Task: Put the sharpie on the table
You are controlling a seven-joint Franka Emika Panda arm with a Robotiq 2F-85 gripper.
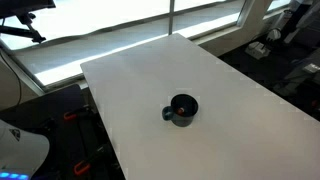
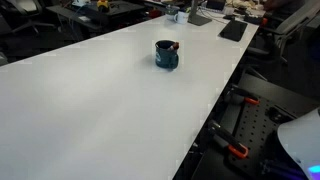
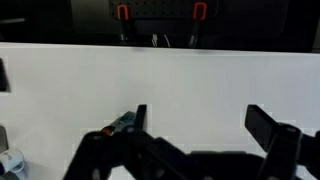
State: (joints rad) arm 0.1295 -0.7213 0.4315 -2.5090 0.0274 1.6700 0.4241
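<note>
Biggest first: the white counter (image 1: 240,95), filling both exterior views and most of the wrist view. Carries a few things at one end and a small dark mug (image 1: 181,110), upright and well in from every edge. At its rim, in an exterior view, probably the sharpie (image 2: 173,46) (a reddish speck, too small to swear to). Judged, then, to be standing in the mug, propped by the wall, and not yet lying on the counter.

The arm's white base at the edge of both exterior views. Seen from the wrist view only: the claw (image 3: 198,118), looking down on the white top, dark fingers (image 3: 268,126) well apart, nothing between them. Held wide, presumably, to drop over the sharpie. Just beside the other finger, a little teal-and-red shape (image 3: 122,122), half hidden. Likely the mug from above, but cannot tell.

Task barely begun. Left to do: line up over the mug, close on the sharpie, lift it clear, lay it flat on open counter. Some risk of tipping the mug if gripped off-centre.
</note>
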